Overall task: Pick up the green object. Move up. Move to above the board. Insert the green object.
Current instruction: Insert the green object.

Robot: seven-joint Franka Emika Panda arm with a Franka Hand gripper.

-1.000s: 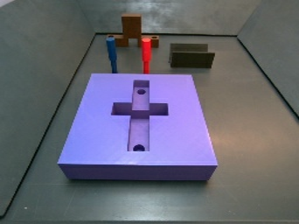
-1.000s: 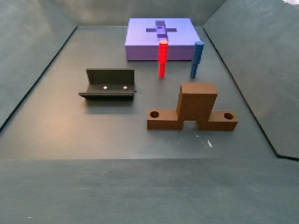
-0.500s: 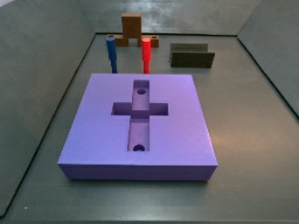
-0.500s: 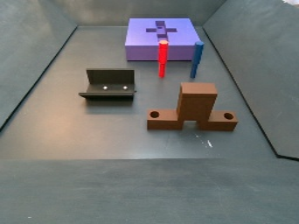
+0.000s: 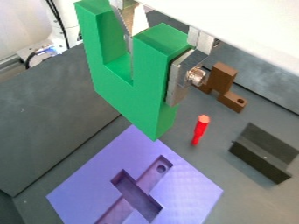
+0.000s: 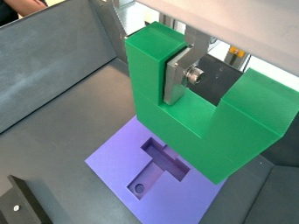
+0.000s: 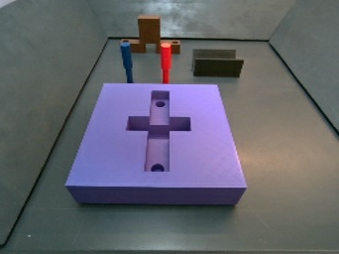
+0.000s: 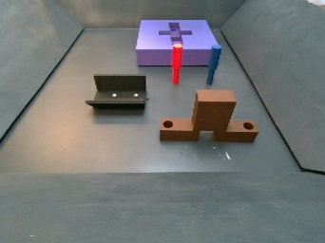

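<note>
The gripper [image 5: 149, 57] shows only in both wrist views [image 6: 152, 66]; it is shut on the green object [image 5: 128, 83], a bright green stepped piece with a notch, one silver finger [image 5: 177, 80] flat against its side. The piece [image 6: 222, 131] hangs high above the board [image 5: 193, 188], the purple slab with a cross-shaped recess and two round holes [image 6: 117, 157]. In both side views the board [image 7: 199, 139] lies on the floor [image 8: 155, 43]; gripper and green object are out of view there.
A red peg [image 7: 166, 62] and a blue peg [image 7: 126, 62] stand at the board's far edge. A brown block [image 8: 214, 116] and the dark fixture [image 8: 118, 92] stand beyond them. Grey walls enclose the floor.
</note>
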